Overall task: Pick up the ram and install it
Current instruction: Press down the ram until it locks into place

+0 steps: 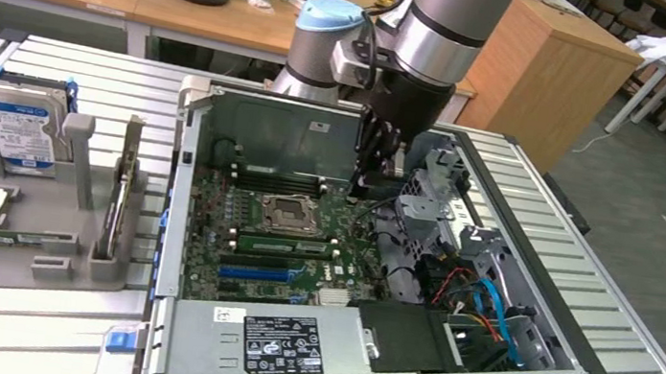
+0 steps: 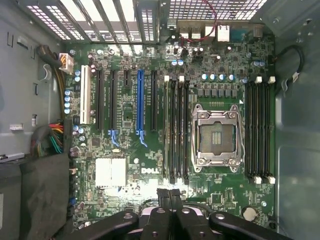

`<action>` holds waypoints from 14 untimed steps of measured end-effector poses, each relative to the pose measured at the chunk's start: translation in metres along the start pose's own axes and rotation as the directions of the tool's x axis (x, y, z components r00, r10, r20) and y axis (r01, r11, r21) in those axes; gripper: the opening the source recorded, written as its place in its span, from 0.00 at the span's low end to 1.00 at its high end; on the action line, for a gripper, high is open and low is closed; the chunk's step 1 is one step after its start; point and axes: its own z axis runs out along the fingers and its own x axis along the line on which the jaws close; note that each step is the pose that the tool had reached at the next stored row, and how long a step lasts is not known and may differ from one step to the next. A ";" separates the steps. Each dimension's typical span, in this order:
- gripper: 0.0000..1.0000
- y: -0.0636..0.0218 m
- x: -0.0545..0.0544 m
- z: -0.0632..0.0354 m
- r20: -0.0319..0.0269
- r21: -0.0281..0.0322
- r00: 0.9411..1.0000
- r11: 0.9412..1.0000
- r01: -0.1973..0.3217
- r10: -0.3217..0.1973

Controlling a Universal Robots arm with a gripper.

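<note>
The thin green circuit-board ram stick [image 1: 283, 243] is noted standing in a motherboard slot beside the silver processor socket [image 1: 287, 212], its long axis across the exterior view; the black gripper [image 1: 368, 182], clenched and empty, is held apart toward the exterior view's right.

The open case [image 1: 276, 131] leaves the motherboard [image 2: 130, 150] reachable from above. Its walls hem every side. The drive cage [image 1: 435, 200] and loose cables [image 1: 485, 309] crowd the exterior view's right, and the power supply [image 1: 274, 339] fills the near end. The gripper [image 1: 373, 178], jaws closed, hangs beside the cage. Bare worktop [image 1: 5, 328] lies at the near corner, exterior view's left.
</note>
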 end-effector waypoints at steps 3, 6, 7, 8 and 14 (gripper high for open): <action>0.11 0.0000 0.000 0.0000 0.000 0.000 1.000 1.000 0.000 0.000; 0.11 -0.0001 0.000 0.0007 0.000 0.000 1.000 1.000 0.000 0.000; 0.11 -0.0001 0.000 0.0012 0.000 0.000 1.000 1.000 0.000 0.000; 0.11 -0.0001 0.000 0.0019 0.000 0.000 1.000 1.000 0.000 0.000; 0.11 -0.0003 0.000 0.0068 0.000 0.000 1.000 1.000 0.000 0.000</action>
